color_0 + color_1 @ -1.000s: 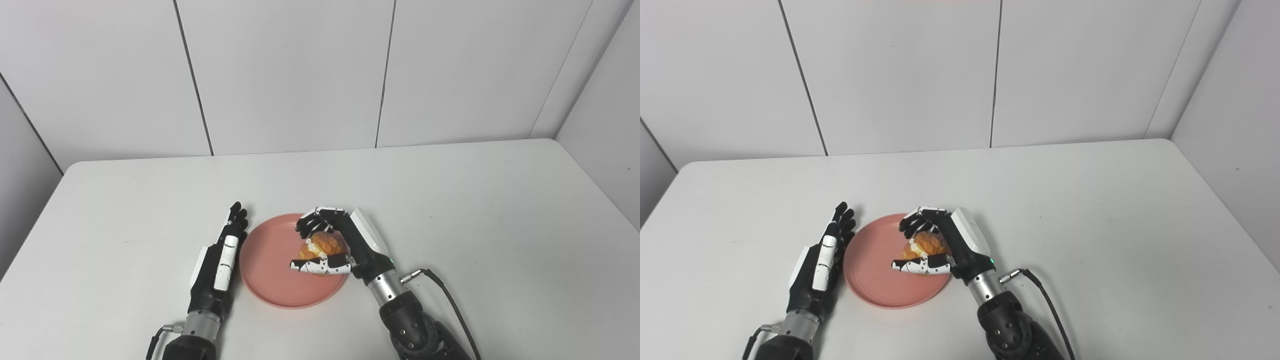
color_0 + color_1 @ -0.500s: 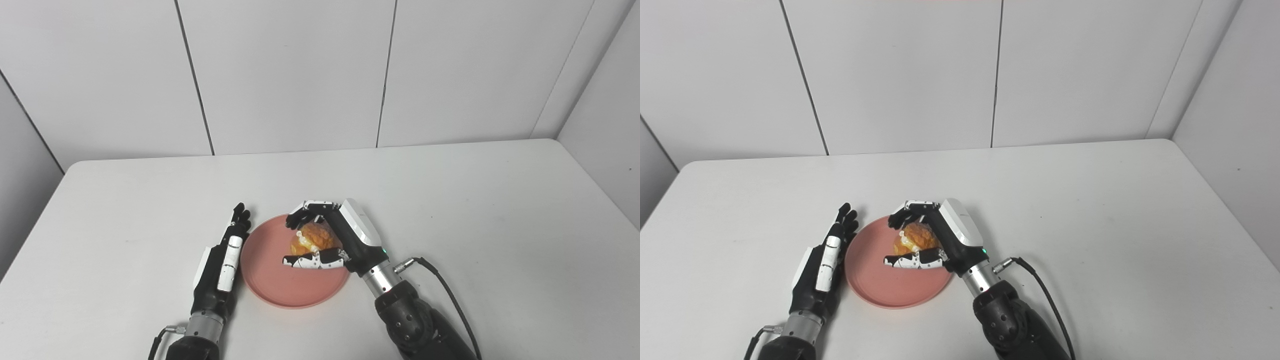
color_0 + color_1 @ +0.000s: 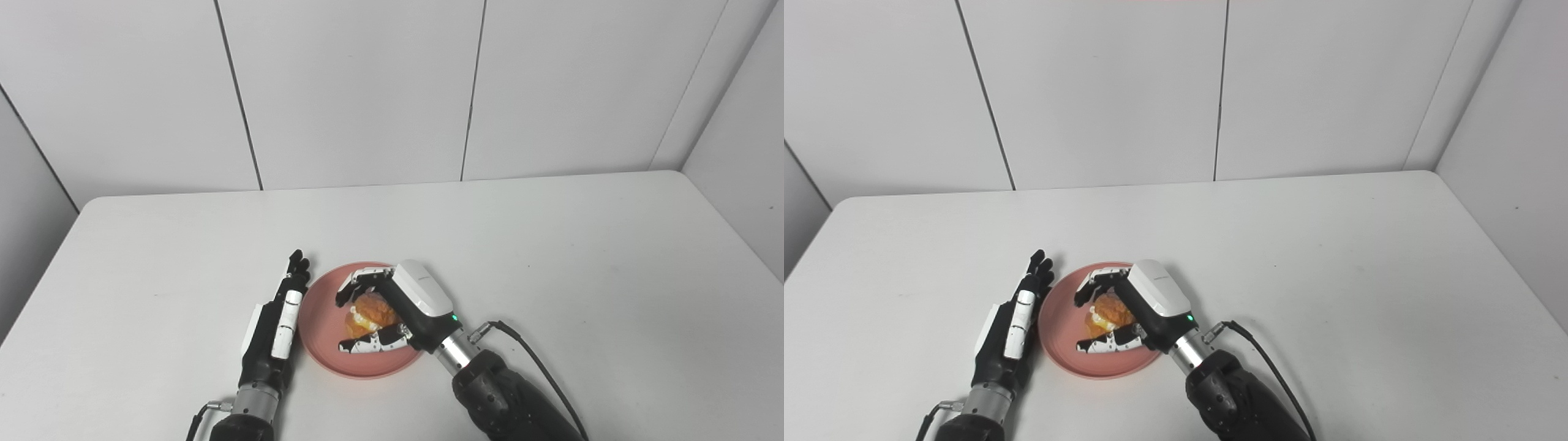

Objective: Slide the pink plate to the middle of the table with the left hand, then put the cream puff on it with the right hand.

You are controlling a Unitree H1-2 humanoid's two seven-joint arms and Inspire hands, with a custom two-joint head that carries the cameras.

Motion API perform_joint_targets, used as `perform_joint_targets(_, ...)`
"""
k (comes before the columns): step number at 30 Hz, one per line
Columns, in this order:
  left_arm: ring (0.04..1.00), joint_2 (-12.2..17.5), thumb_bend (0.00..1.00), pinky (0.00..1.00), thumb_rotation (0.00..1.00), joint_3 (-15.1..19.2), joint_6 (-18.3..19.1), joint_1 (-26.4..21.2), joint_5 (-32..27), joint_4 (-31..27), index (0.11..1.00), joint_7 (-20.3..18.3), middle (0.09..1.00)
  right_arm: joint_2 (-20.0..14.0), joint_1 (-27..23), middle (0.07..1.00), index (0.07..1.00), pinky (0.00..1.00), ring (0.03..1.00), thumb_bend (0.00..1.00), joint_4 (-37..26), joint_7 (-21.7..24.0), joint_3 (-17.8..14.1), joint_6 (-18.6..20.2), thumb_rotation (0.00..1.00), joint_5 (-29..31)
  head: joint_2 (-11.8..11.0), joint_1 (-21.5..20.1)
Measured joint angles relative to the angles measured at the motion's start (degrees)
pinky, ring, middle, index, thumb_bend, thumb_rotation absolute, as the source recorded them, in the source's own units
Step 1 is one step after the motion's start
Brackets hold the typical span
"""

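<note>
left eye view, right hand (image 3: 398, 309) gripping cream puff (image 3: 369, 310)

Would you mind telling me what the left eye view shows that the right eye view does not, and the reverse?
Only the left eye view: a broader strip of the left side wall.

Only the right eye view: a broader stretch of the right side wall, and more bare table to the right of the right arm.

Both: the right hand with its fingers curled round the cream puff over the pink plate, and the left hand flat at the plate's left rim.
</note>
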Motion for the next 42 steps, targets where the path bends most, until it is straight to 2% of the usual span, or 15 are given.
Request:
perform_joint_targets(1, 1.0, 0.0, 0.63, 1.0, 1.0, -0.2, 0.0, 0.3, 0.0, -0.3, 1.0, 0.0, 1.0, -0.5, 0.0, 0.831, 0.803, 0.88, 0.864, 0.54, -0.3, 0.6, 0.5, 0.0, 0.05, -0.8, 0.0, 0.0)
perform_joint_targets(2, 1.0, 0.0, 0.63, 1.0, 1.0, -0.2, 0.0, 0.6, 0.0, -0.6, 1.0, -0.1, 1.0, -1.0, 0.1, 0.831, 0.803, 0.88, 0.864, 0.54, -0.8, 0.8, 0.8, 0.0, 0.05, -1.2, 0.0, 0.0)
perform_joint_targets(3, 1.0, 0.1, 0.61, 1.0, 1.0, -0.2, 0.0, 0.7, 0.0, -0.7, 1.0, -0.1, 1.0, -1.4, 0.3, 0.871, 0.84, 0.92, 0.895, 0.53, -1.2, 1.1, 0.9, 0.0, 0.15, -1.4, 0.9, 0.3)
perform_joint_targets(5, 1.0, 0.0, 0.6, 1.0, 1.0, -0.2, 0.0, 0.7, 0.0, -0.8, 1.0, -0.1, 1.0, -2.1, 1.0, 0.901, 0.865, 0.95, 0.92, 0.52, -2.5, 2.1, 0.9, 0.0, 0.26, -1.2, 0.9, 0.4)
perform_joint_targets(9, 1.0, 0.1, 0.62, 1.0, 1.0, -0.2, 0.1, 0.9, 0.0, -1.1, 1.0, -0.1, 1.0, -2.9, 2.4, 0.91, 0.878, 0.96, 0.933, 0.53, -5.1, 4.2, 0.6, 0.0, 0.36, 0.0, 2.2, 1.2)
perform_joint_targets(17, 1.0, 0.0, 0.64, 1.0, 1.0, -0.4, 0.9, 1.2, 0.0, -2.0, 1.0, -0.1, 1.0, -3.6, 3.3, 0.965, 0.963, 1.0, 0.98, 0.59, -7.6, 5.4, -0.9, 0.0, 0.41, 1.3, 3.2, 1.8)
perform_joint_targets(22, 1.0, -0.1, 0.63, 1.0, 1.0, -0.4, 1.6, 1.2, 0.2, -2.5, 1.0, -0.1, 1.0, -2.8, 4.0, 0.979, 0.991, 0.98, 0.967, 0.61, -8.3, 1.3, -2.5, -0.3, 0.44, 2.5, 3.3, 2.0)
perform_joint_targets(24, 1.0, -0.1, 0.63, 1.0, 1.0, -0.4, 2.2, 1.2, 0.2, -2.7, 1.0, -0.1, 1.0, -2.5, 4.3, 0.984, 0.998, 0.98, 0.968, 0.6, -9.3, 0.0, -3.0, -0.3, 0.48, 3.7, 3.5, 1.9)
perform_joint_targets(27, 1.0, -0.1, 0.64, 1.0, 1.0, -0.3, 2.8, 1.2, 0.2, -3.0, 1.0, 0.0, 1.0, -2.3, 4.3, 0.997, 1.0, 0.99, 0.981, 0.6, -10.2, -1.1, -3.4, -0.6, 0.62, 5.4, 3.7, 1.8)
perform_joint_targets(30, 1.0, -0.2, 0.63, 1.0, 1.0, -0.3, 3.0, 1.2, 0.2, -3.1, 1.0, 0.0, 1.0, -2.3, 4.3, 1.0, 1.0, 1.0, 0.996, 0.6, -11.6, -1.2, -3.8, -0.7, 0.68, 7.8, 3.9, 1.8)
perform_joint_targets(32, 1.0, -0.5, 0.63, 1.0, 1.0, -0.3, 3.2, 1.2, 0.2, -3.2, 1.0, 0.1, 1.0, -2.3, 4.3, 1.0, 1.0, 0.96, 1.0, 0.63, -12.0, -1.0, -4.4, -0.7, 0.73, 9.9, 4.0, 1.8)
perform_joint_targets(36, 1.0, -0.6, 0.63, 1.0, 1.0, -0.3, 3.9, 1.2, 0.2, -3.5, 1.0, 0.1, 1.0, -2.1, 5.0, 1.0, 1.0, 1.0, 1.0, 0.65, -14.2, 0.9, -7.4, -0.6, 0.77, 15.6, 4.1, 2.1)
perform_joint_targets(38, 1.0, -0.6, 0.64, 1.0, 1.0, -0.2, 4.2, 1.1, 0.2, -3.7, 1.0, 0.1, 1.0, -1.8, 6.0, 1.0, 0.996, 0.98, 1.0, 0.64, -15.8, 2.4, -8.8, 0.4, 0.75, 19.4, 4.2, 2.4)
perform_joint_targets(41, 1.0, -0.6, 0.66, 1.0, 1.0, -0.2, 4.3, 1.1, 0.2, -3.7, 1.0, 0.1, 1.0, -1.3, 8.1, 0.998, 0.995, 0.98, 0.992, 0.6, -16.4, 4.1, -10.7, 1.7, 0.8, 23.6, 4.2, 2.4)
perform_joint_targets(42, 1.0, -0.6, 0.65, 1.0, 1.0, -0.2, 4.3, 1.1, 0.2, -3.7, 1.0, 0.1, 1.0, -1.1, 8.9, 0.981, 0.984, 0.97, 0.974, 0.6, -16.4, 4.2, -11.1, 1.8, 0.86, 24.0, 3.8, 2.5)
